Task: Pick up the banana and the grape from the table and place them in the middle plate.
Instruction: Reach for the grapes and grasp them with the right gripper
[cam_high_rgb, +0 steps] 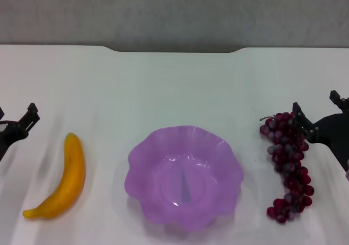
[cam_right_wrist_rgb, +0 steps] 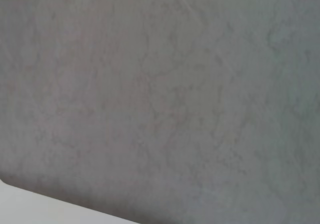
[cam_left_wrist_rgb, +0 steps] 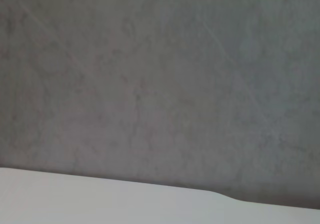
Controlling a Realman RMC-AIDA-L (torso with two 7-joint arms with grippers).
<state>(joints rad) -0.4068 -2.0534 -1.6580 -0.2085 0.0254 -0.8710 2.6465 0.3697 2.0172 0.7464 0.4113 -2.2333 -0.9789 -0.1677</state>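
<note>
The banana was laid near the table's left edge and the grape near its right edge, flanking the empty middle plate. The left gripper and right gripper were spread open, holding nothing.

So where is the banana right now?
In the head view the banana lies on the table on the robot's left, beside the purple middle plate, not in it, with the left gripper nearby.

Black left gripper, black angular right gripper
</note>
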